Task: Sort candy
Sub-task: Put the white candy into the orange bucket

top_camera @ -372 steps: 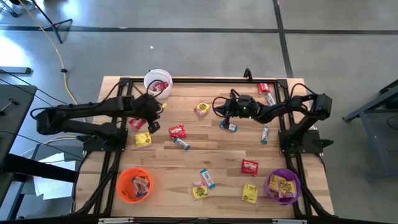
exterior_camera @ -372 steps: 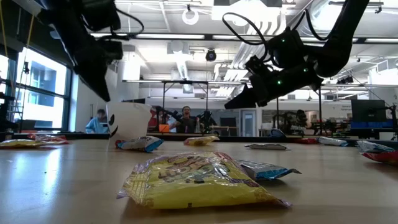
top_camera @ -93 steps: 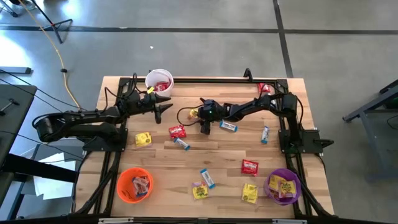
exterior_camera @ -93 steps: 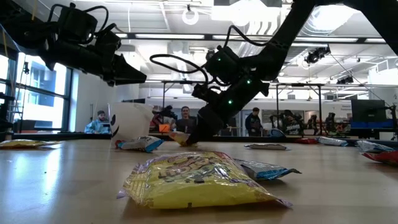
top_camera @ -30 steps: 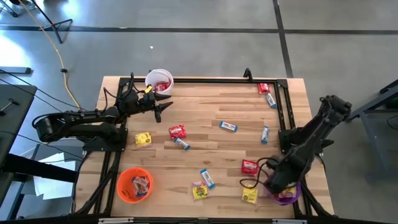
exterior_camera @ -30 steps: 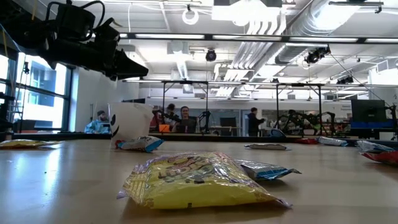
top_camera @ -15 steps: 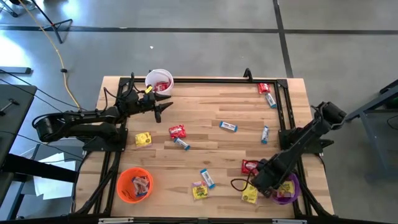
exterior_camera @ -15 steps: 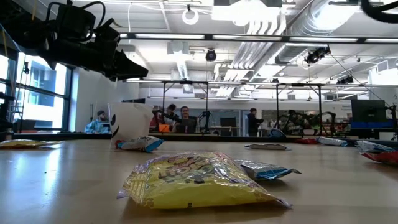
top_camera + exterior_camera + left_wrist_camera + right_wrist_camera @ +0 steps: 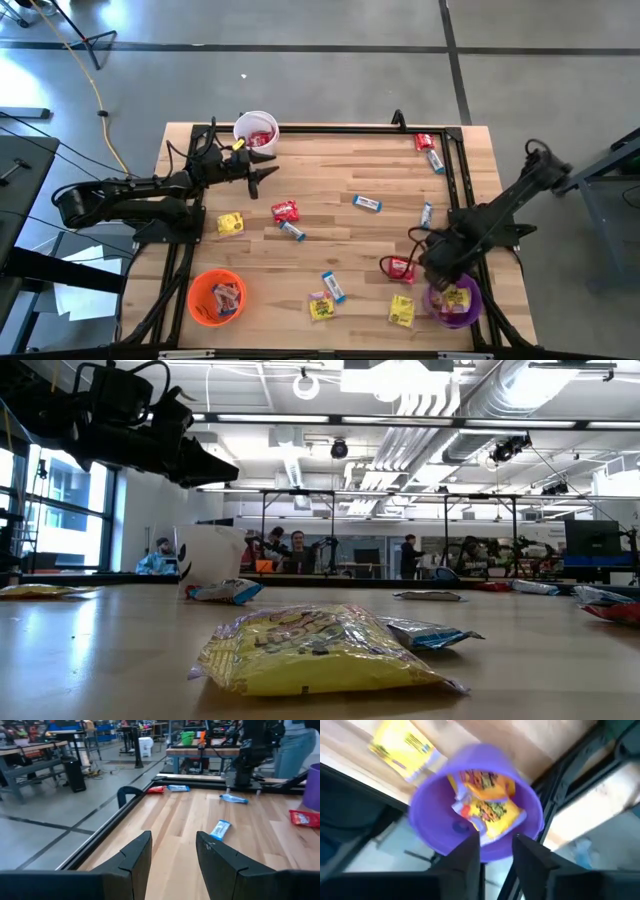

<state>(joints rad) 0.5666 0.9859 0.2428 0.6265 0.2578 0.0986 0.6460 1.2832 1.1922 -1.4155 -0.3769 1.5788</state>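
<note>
My right gripper [image 9: 496,845] hangs right above the purple cup [image 9: 520,800] at the desk's [image 9: 340,170] near right corner, fingers parted a narrow way and holding nothing; yellow candy packets [image 9: 487,807] lie inside the cup below it. From overhead my arm covers part of that cup. My left gripper [image 9: 172,852] waits open beside the white cup [image 9: 254,131], well apart from the blue-and-white bar [image 9: 220,829] ahead. Other candy lies scattered over the desk.

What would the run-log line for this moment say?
right claw: open, empty, over purple cup holding yellow candy | left claw: open, empty, near white cup | loose candy remains on table
</note>
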